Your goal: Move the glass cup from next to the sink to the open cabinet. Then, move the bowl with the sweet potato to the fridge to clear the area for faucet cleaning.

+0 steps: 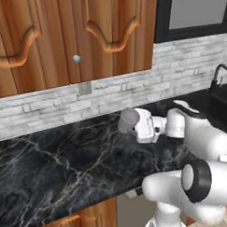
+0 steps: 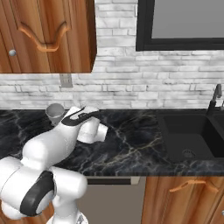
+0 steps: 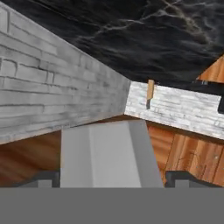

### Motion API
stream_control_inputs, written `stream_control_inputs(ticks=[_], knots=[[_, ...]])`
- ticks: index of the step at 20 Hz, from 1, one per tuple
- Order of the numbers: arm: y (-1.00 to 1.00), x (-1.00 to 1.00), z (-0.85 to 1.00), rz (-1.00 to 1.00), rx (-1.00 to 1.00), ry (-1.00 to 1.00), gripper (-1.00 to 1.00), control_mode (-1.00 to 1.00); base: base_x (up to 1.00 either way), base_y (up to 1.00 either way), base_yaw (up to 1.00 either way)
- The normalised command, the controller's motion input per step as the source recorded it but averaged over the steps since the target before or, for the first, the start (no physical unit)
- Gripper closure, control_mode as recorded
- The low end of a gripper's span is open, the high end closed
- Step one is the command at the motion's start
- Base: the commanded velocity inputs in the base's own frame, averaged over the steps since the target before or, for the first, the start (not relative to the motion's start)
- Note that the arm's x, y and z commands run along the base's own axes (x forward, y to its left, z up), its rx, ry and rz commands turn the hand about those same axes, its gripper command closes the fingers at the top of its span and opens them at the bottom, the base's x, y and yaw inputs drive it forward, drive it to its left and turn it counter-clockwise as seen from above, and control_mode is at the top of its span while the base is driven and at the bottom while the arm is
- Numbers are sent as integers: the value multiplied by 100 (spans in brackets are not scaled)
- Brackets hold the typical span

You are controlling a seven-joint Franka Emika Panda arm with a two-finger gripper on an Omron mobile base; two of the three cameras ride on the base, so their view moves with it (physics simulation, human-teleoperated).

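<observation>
The glass cup [image 1: 129, 120] is a greyish translucent tumbler held tilted a little above the black marble counter [image 1: 52, 160]. My gripper [image 1: 133, 123] is shut on the cup, one finger on each side. In the right base view the cup [image 2: 54, 113] sticks out past my hand at the left, close to the brick wall. The hand view has the cup [image 3: 109, 151] between the gripper's [image 3: 113, 179] dark fingertips [image 3: 43, 179]. The black sink [image 2: 188, 133] lies well to the right, with the dark faucet [image 2: 216, 98] behind it. The faucet [image 1: 218, 76] also rises at the right edge of the left base view.
Closed reddish wooden wall cabinet doors [image 1: 60, 38] with curved mouldings and small round knobs hang above the counter. A grey brick backsplash with an outlet [image 2: 65, 80] runs behind it. A dark-framed window [image 2: 183, 22] sits over the sink. Lower cabinets [image 2: 188, 197] stand below the counter edge.
</observation>
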Motion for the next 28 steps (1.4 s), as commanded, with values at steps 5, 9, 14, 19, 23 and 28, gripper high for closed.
stream_control_inputs(ticks=[5, 9, 14, 19, 23, 28], knots=[[0, 0, 0, 0, 0, 0, 100, 100, -41, -35, -77], [0, 0, 0, 0, 0, 0, 100, 100, 0, -9, -100], [0, 0, 0, 0, 0, 0, 100, 100, 0, -31, -99], [0, 0, 0, 0, 0, 0, 100, 100, 0, -76, -89], [0, 0, 0, 0, 0, 0, 100, 100, 19, -93, -76], [0, 0, 0, 0, 0, 0, 100, 100, 100, -20, -22]])
